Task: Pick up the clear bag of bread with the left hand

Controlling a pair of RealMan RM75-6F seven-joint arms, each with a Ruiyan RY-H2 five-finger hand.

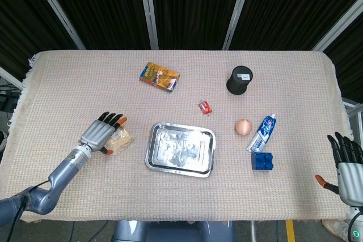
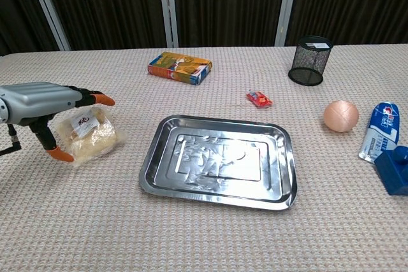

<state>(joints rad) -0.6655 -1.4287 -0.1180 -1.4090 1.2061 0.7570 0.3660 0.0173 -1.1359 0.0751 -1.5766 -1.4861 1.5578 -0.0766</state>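
The left hand (image 2: 39, 101) hovered over the clear bag of bread (image 2: 91, 137) on the worktop (image 2: 210, 240), fingers (image 2: 95, 97) spread open, just left of the metal tray (image 2: 162, 186).

Beige woven cloth (image 1: 295, 196) covers the bench. Silver tray (image 2: 218, 162). Pale yellow bread (image 2: 89, 137) in clear bag, white label. Orange-blue box (image 1: 159, 76). Black mesh cup (image 2: 310, 60). Peach ball (image 2: 340, 116). Blue blocks (image 1: 262, 161). Grey left hand (image 2: 44, 103), orange fingertips.
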